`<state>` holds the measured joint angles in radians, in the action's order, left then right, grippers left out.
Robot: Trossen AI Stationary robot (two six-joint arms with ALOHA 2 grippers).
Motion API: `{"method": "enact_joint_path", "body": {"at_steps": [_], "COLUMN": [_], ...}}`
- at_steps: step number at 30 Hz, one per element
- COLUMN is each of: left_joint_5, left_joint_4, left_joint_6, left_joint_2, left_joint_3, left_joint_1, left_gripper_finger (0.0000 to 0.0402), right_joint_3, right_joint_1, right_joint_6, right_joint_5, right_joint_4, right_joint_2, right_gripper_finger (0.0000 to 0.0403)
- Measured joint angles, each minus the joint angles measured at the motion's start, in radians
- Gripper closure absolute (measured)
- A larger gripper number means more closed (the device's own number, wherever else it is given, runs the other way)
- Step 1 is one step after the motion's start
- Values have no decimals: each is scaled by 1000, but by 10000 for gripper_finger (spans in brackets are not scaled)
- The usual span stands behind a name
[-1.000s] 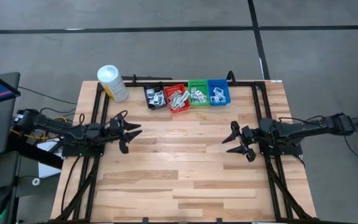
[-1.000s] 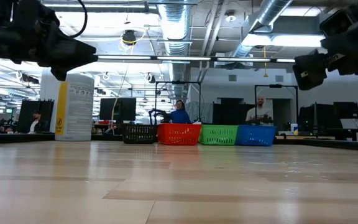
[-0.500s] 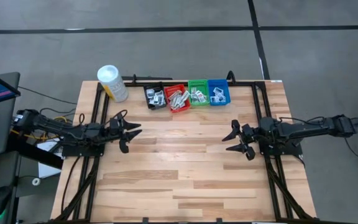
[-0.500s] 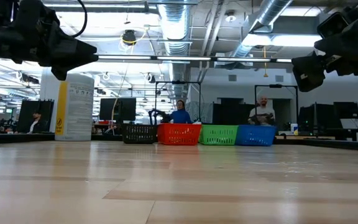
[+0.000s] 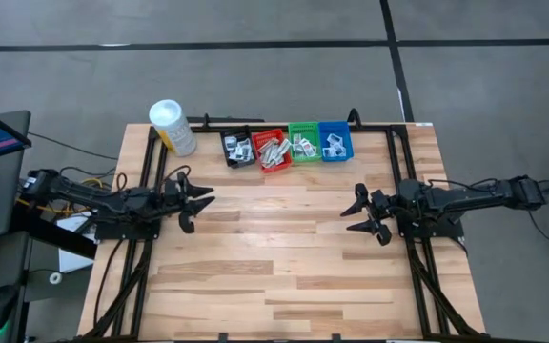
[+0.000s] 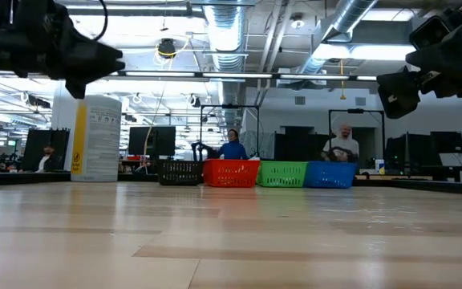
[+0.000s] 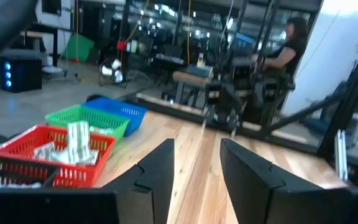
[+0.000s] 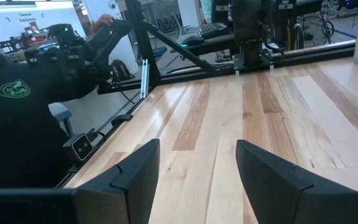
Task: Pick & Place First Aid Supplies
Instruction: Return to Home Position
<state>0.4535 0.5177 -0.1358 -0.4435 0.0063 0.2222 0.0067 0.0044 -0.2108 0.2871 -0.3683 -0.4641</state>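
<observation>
Judging from the bare wood, we think the sorting is done: every packet (image 5: 273,150) we can see lies in the four small bins (image 6: 281,174) along the table's (image 5: 274,257) far edge, and none shows on the boards. Our left gripper (image 5: 193,202) and right gripper (image 5: 362,215) hang over opposite sides, well apart, fingers partly open and empty. Between them the middle lies open, so only parking remains, we reckon.

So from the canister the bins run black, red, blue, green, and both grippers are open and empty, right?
Not quite. From the canister they run black bin, red bin, green bin, blue bin: green comes before blue, as the low view shows. The left gripper and right gripper are indeed open and empty.
</observation>
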Motion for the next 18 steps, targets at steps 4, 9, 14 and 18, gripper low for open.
{"method": "enact_joint_path", "body": {"at_steps": [4, 9, 14, 18], "left_joint_5": [1, 2, 2, 2], "left_joint_4": [1, 7, 7, 7], "left_joint_6": [0, 0, 0, 0], "left_joint_2": [80, 140, 144, 145], "left_joint_3": [0, 0, 0, 0], "left_joint_1": [0, 0, 0, 0], "left_gripper_finger": [271, 271, 271, 271], "right_joint_3": [0, 0, 0, 0], "right_joint_1": [0, 0, 0, 0], "right_joint_6": [0, 0, 0, 0], "right_joint_5": [0, 0, 0, 0], "right_joint_4": [2, 2, 2, 2], "right_joint_2": [0, 0, 0, 0], "right_gripper_finger": [197, 199, 198, 199]}}
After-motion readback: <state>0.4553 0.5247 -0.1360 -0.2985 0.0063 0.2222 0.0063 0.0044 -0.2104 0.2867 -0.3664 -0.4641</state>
